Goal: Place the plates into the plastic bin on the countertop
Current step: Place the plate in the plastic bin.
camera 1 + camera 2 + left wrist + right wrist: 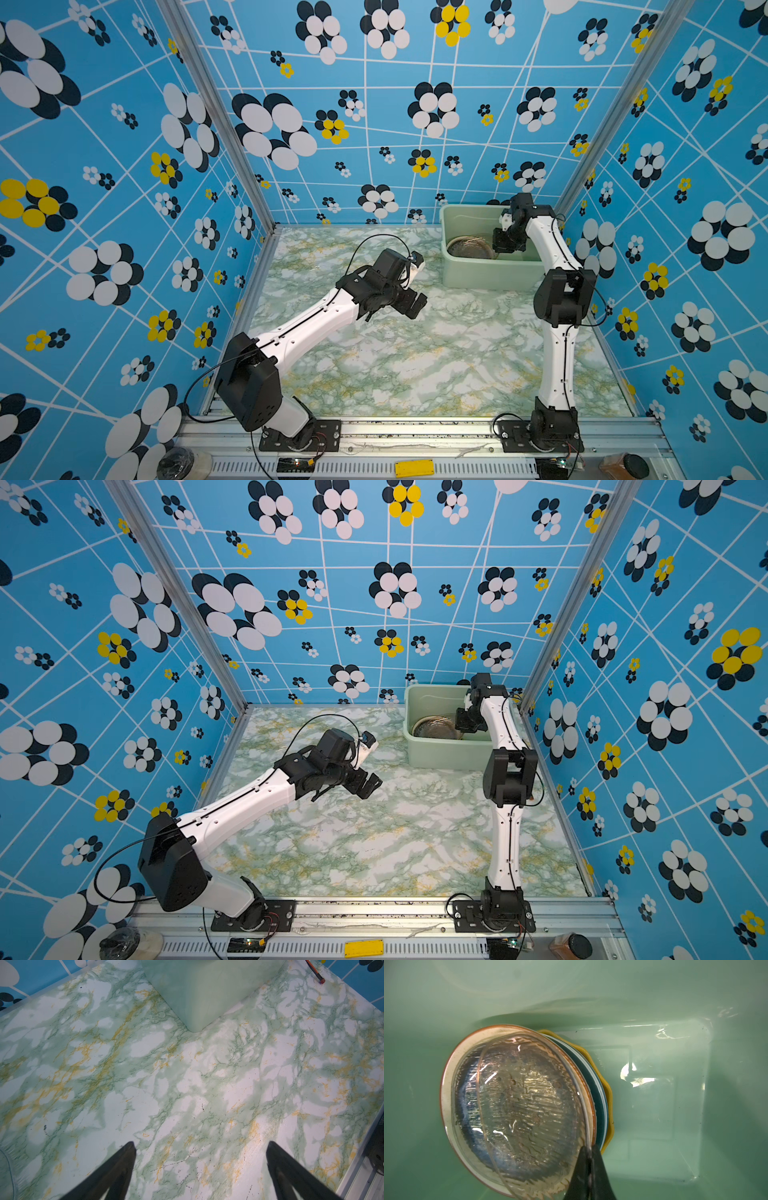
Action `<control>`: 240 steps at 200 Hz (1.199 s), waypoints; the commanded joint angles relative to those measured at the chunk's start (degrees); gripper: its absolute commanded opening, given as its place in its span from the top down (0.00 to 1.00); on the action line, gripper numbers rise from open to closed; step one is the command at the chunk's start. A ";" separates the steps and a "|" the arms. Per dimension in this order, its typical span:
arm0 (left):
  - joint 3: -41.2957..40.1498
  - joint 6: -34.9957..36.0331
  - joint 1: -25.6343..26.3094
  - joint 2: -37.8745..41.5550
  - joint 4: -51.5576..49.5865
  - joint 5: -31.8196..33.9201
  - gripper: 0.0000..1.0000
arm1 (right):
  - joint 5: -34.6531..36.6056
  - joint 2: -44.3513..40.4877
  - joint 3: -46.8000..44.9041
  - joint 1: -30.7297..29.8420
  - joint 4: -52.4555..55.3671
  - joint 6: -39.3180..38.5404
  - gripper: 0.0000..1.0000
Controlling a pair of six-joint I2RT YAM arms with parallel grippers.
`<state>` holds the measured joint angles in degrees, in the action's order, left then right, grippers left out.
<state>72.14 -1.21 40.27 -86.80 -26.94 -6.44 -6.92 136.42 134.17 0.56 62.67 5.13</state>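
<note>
The plastic bin [490,272] [444,754] stands on the countertop [415,365] at the back right. A stack of plates [469,247] [434,728] lies inside it. In the right wrist view a translucent ribbed glass plate [519,1105] sits tilted on top, over a cream brown-rimmed plate [446,1095], a teal one [600,1109] and a yellow scalloped one [609,1105]. My right gripper [589,1151] [505,245] reaches down into the bin, shut on the glass plate's rim. My left gripper [200,1145] [415,305] hovers open over bare countertop, left of the bin's corner [199,991].
Blue flower-patterned walls close in three sides. An aluminium rail [415,428] with both arm bases runs along the front. A red-tipped cable [315,972] lies beside the bin. A faint clear ribbed edge [6,1167] shows on the countertop; I cannot tell what it is.
</note>
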 commanded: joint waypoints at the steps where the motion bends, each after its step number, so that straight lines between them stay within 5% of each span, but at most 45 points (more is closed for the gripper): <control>1: 1.74 0.77 0.43 -0.89 -1.03 -0.24 0.01 | -1.81 1.56 1.32 -0.25 1.16 0.32 0.96; 57: 2.06 0.92 0.47 -1.17 -1.45 0.25 0.01 | -1.61 2.69 1.31 -1.06 0.78 0.95 0.92; 131: 2.65 0.80 0.41 -1.11 -1.63 1.35 0.01 | -1.70 2.50 1.30 -1.69 0.69 1.98 0.74; 203: 3.07 -3.34 -0.35 3.78 -0.70 9.61 0.01 | -5.53 -6.00 -3.00 -1.88 -3.25 4.11 0.35; 240: 1.13 -8.82 -4.55 10.30 -0.37 11.05 0.01 | -6.79 -14.34 -6.64 -2.05 -6.57 7.17 0.25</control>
<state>73.34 -5.10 38.92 -82.15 -27.83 2.24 -11.53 130.34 129.27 -0.84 59.40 9.72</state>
